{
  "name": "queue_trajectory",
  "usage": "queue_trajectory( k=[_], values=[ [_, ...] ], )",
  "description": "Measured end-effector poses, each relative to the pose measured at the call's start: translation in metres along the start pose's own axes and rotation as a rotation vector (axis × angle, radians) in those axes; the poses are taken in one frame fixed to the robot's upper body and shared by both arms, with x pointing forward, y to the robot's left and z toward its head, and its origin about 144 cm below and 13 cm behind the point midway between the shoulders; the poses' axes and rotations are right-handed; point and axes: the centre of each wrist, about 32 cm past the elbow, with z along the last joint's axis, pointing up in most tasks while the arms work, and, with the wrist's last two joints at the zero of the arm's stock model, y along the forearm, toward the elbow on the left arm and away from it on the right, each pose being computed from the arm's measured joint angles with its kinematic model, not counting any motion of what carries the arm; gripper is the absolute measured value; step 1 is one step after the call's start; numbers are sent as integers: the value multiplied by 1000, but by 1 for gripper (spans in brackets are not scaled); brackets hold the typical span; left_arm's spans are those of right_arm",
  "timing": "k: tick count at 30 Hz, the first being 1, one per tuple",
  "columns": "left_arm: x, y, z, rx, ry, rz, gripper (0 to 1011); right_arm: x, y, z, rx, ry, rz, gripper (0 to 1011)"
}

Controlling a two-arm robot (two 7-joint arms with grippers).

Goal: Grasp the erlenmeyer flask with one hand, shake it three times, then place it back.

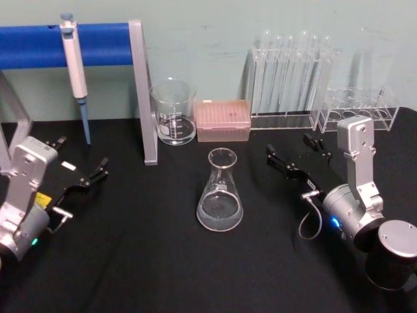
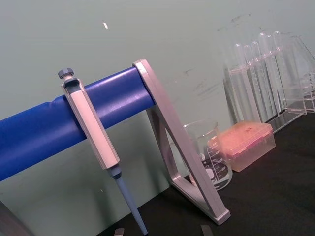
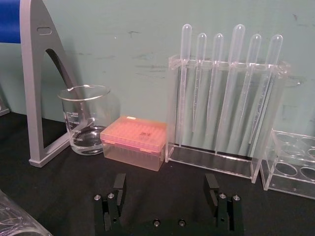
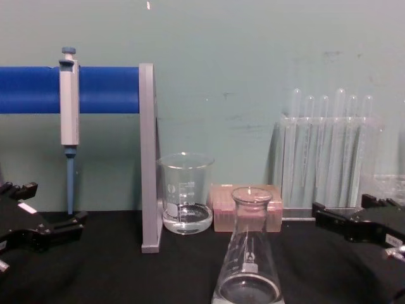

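Head view, desk [image 1: 130, 261] with black cover. Erlenmeyer flask [image 1: 220, 192]: clear glass, conical body, wide flat base, narrow neck with flared rim, white printed markings; upright near desk centre, untouched, well apart from both arms. Seen from chest view [image 4: 249, 253] in front of pink tip box [image 4: 223, 215]; small white marking patch on lower body.

Right pincer [image 1: 296, 155]: black fingers spread wide, holding nothing; right of flask, silver wrist and grey cable behind. Same fingers in right wrist view [image 3: 120, 186], parted, nothing between.

Left pincer [image 1: 81, 168]: at left side of desk, fingers apart, holding nothing, small white label on body.

Beaker [image 1: 174, 112]: straight-sided, clear, printed scale, behind flask near back wall, just beside tip box. Pipette [image 1: 75, 72]: hung on blue bar [image 1: 39, 45] of stand, grey upright leg [image 1: 144, 98] on desk. Rack of clear tubes [image 1: 290, 78] at back right; second lower rack [image 1: 361, 107] beside it.
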Motion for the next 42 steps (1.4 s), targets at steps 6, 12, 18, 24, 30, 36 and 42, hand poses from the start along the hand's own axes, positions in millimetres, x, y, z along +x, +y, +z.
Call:
queue_trajectory(
  k=[6, 12, 18, 24, 30, 36, 42],
  values=[
    [0, 0, 0, 0, 0, 0, 1001, 0, 0, 0, 0, 1, 0, 1003],
    [0, 0, 0, 0, 0, 0, 1001, 0, 0, 0, 0, 1, 0, 1002],
    [0, 0, 0, 0, 0, 0, 1001, 0, 0, 0, 0, 1, 0, 1002],
    [0, 0, 0, 0, 0, 0, 1001, 0, 0, 0, 0, 0, 0, 1003],
    [0, 0, 0, 0, 0, 0, 1001, 0, 0, 0, 0, 0, 0, 1002],
    [0, 0, 0, 0, 0, 0, 1001, 0, 0, 0, 0, 0, 0, 1003],
    [0, 0, 0, 0, 0, 0, 1001, 0, 0, 0, 0, 0, 0, 1002]
  ],
)
